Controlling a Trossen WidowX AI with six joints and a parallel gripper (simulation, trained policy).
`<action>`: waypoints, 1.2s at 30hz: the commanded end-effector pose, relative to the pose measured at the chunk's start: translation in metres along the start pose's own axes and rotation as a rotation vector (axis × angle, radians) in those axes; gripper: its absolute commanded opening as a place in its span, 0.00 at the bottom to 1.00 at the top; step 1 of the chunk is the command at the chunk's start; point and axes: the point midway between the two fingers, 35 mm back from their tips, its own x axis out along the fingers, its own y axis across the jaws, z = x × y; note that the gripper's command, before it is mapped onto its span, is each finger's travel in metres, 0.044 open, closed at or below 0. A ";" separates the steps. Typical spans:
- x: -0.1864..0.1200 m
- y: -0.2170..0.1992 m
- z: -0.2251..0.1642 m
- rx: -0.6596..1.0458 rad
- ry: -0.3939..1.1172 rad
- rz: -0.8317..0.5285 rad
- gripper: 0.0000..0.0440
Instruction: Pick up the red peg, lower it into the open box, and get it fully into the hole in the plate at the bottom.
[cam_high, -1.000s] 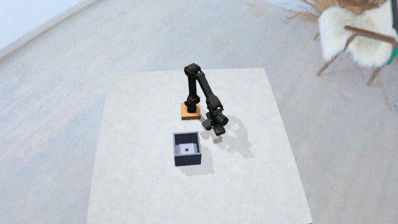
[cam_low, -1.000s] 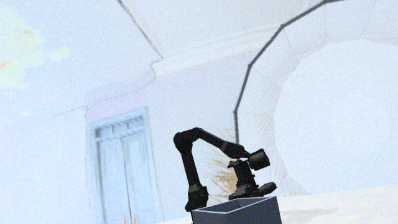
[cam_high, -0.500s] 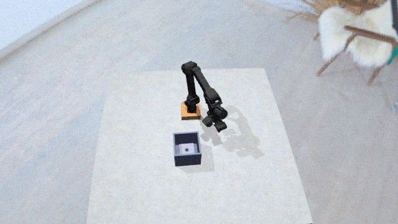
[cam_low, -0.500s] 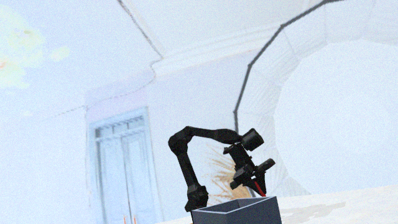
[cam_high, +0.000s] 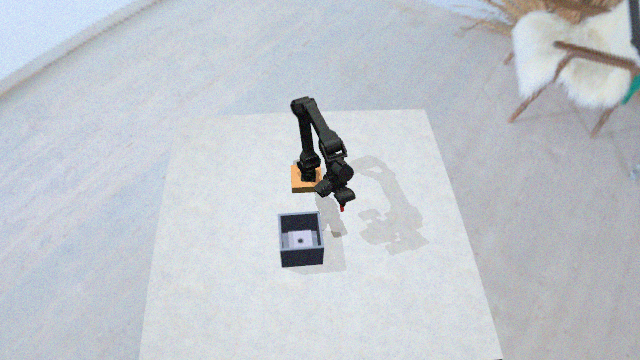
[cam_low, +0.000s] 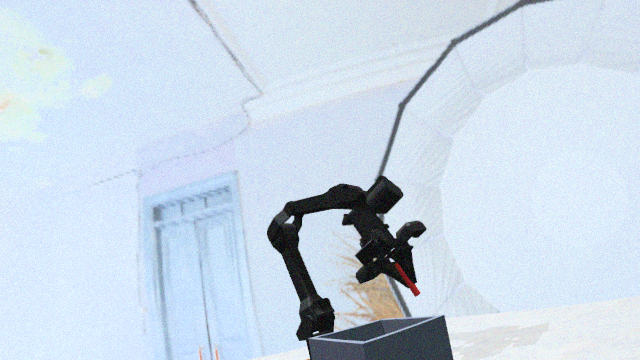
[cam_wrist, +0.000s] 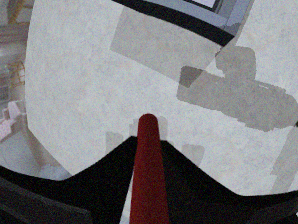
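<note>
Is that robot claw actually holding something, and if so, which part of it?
Yes: the gripper holds the red peg partway along its length, one end sticking out past the fingertips.

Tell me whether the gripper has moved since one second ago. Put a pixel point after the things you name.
Yes: in the exterior view the gripper (cam_high: 342, 202) (cam_low: 413, 286) (cam_wrist: 147, 144) has risen, now well above the rim of the box (cam_high: 302, 257) (cam_low: 405, 340) (cam_wrist: 200, 25).
</note>
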 end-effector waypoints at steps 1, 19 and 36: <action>-0.013 0.007 0.018 0.003 -0.044 0.019 0.00; -0.019 0.004 0.087 0.054 -0.152 -0.065 0.00; -0.005 -0.001 0.133 0.081 -0.156 -0.154 0.00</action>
